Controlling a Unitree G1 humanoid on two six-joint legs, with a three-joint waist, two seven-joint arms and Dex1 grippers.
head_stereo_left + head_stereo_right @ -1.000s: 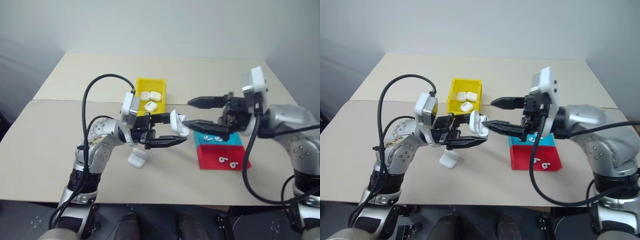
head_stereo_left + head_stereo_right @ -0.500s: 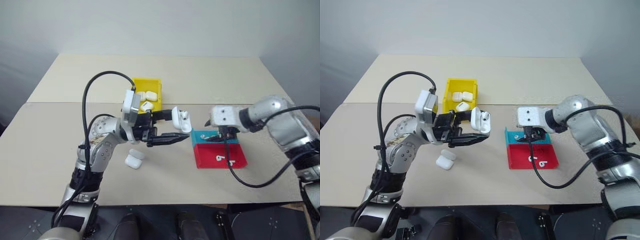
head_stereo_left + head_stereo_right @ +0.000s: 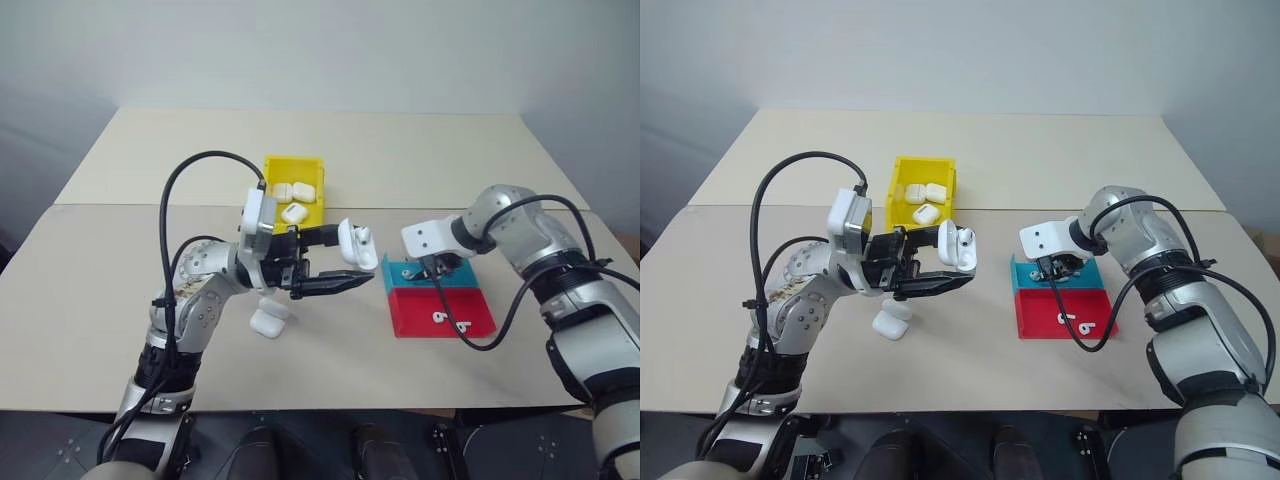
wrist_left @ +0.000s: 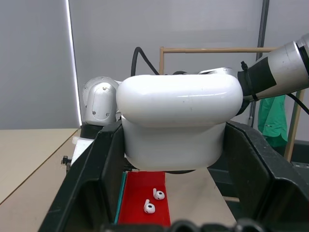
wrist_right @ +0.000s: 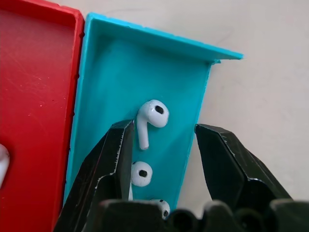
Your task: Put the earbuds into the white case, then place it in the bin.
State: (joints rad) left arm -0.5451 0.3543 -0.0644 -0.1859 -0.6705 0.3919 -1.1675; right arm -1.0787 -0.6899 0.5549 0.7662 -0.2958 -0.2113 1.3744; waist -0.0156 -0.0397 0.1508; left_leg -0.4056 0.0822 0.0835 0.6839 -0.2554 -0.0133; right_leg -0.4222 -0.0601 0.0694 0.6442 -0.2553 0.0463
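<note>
Right gripper (image 5: 161, 145) mid-right, fingers apart around an earbud (image 5: 150, 118) in the teal tray half (image 5: 104, 82), not pinched yet. Left gripper (image 3: 335, 258) at centre clamps the open white case (image 3: 355, 243) aloft. Upper-centre yellow bin (image 3: 273, 170) holds three cases; this one is neither filled nor binned.

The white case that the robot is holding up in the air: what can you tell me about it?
The white case is a small, glossy, rounded plastic box with a flip lid, which stands open. An earbud sits in it. The left gripper has its black fingers shut on the case's sides and holds it off the table, tilted, in front of the yellow bin. Nothing else touches it.
</note>
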